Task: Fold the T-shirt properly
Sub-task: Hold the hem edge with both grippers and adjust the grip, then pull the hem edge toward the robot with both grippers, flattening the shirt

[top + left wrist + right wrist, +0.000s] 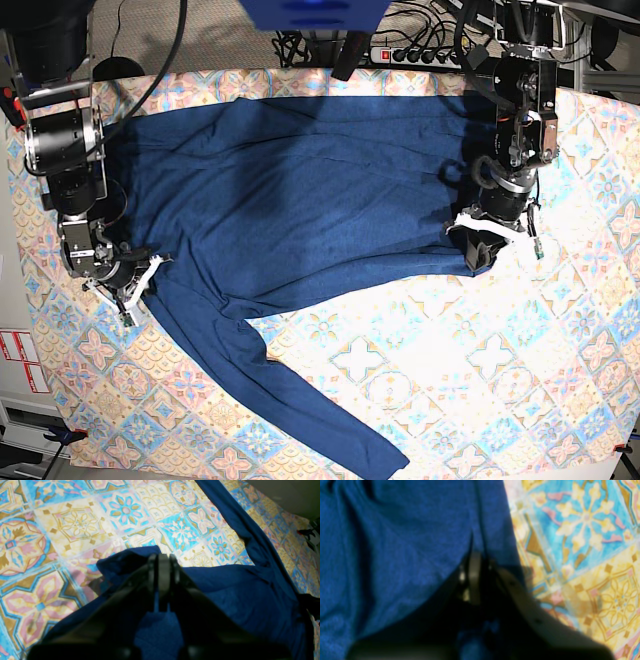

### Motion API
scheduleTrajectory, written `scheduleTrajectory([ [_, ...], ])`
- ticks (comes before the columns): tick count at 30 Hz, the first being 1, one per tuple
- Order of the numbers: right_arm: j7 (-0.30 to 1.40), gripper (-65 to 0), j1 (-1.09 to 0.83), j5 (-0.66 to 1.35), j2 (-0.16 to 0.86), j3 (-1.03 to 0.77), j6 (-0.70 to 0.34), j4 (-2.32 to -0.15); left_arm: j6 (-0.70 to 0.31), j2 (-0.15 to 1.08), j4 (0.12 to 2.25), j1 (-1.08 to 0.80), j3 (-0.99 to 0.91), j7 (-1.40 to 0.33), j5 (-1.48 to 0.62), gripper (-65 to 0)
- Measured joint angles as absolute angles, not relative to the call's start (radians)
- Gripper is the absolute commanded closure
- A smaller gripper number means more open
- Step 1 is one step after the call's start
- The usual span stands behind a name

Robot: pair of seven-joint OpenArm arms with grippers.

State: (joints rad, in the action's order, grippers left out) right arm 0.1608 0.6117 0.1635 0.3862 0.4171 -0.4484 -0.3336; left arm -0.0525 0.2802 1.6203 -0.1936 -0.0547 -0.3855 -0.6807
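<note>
Left wrist: left gripper [163,557] clamped on a fold of the T-shirt [250,592]; patterned tablecloth [82,522] bare beyond the hem, one sleeve running up at right.

Right wrist: right gripper [476,562] closed on the T-shirt's [395,542] edge, blurred; bare tablecloth [590,555] alongside at right.

Base: one T-shirt [300,190] spread across the tablecloth's [480,370] far half, one sleeve trailing toward the near edge. Two grippers, right [135,280] and left [480,250], at opposite edges. Wide bare cloth near right.
</note>
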Motion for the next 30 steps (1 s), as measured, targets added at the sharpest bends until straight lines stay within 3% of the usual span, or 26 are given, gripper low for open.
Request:
scheduleTrajectory([
  [11,0.238,-1.0,0.455,0.163,0.449,0.399,-0.448,-0.617,-0.05,0.28,1.62,-0.194,-0.059,-0.386,-0.68,0.0],
  [21,0.465,-0.9,0.208,0.162,0.461,0.131,-0.449,-1.081,-0.05,0.286,1.66,-0.221,-0.06,-0.385,-0.68,0.0],
  [30,0.506,-0.8,-0.007,0.171,0.455,-0.035,-0.458,-1.32,-0.05,0.349,1.734,-0.289,-0.06,-0.382,-0.681,0.0],
])
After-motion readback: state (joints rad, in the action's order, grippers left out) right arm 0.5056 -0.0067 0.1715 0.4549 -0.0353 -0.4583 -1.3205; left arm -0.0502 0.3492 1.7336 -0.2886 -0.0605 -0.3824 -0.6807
